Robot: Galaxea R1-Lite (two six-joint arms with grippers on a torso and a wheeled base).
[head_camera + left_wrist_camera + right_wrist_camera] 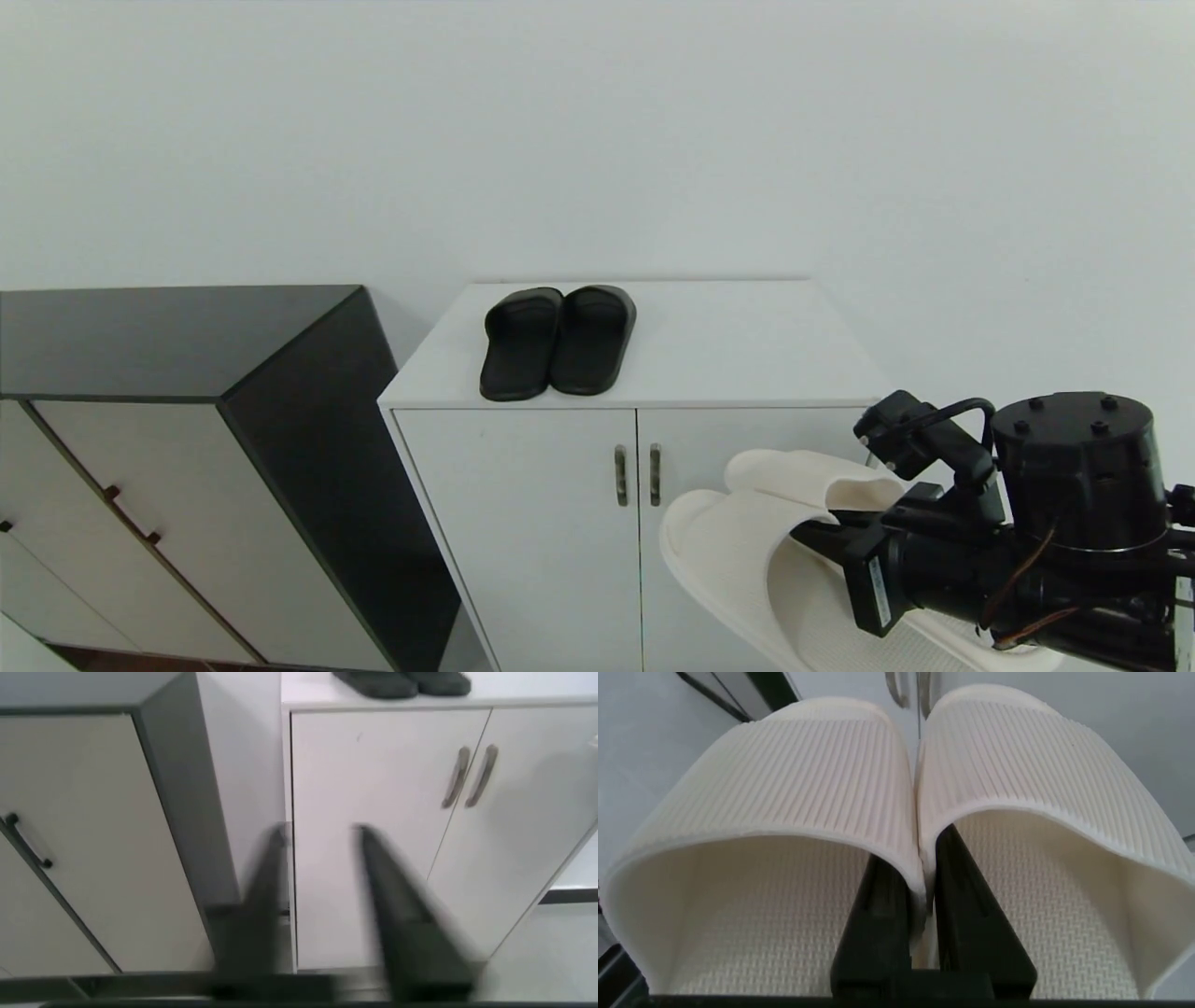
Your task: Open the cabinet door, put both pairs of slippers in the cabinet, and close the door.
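Two pairs of slippers, four in all. The black slippers (557,341) lie side by side and touching on top of the white cabinet (738,350), on its left half, with their long axes running front to back, toes toward the wall and heels at the front edge. The cream slippers (747,551) hang in front of the right-hand door, pressed together, toes aimed up and left toward the cabinet. The right tool (920,891) is clamped on their two touching inner strap edges, one finger inside each slipper. Their heels are hidden behind the arm and cut off at the frame's lower edge. The cabinet's two doors (523,532) are closed, and its two upright handles (621,475) sit either side of the centre seam. The left tool (318,838) is spread and empty, low before the left door, its fingers blurred. One dark cabinet (308,448) stands to the left, cut off by the frame.
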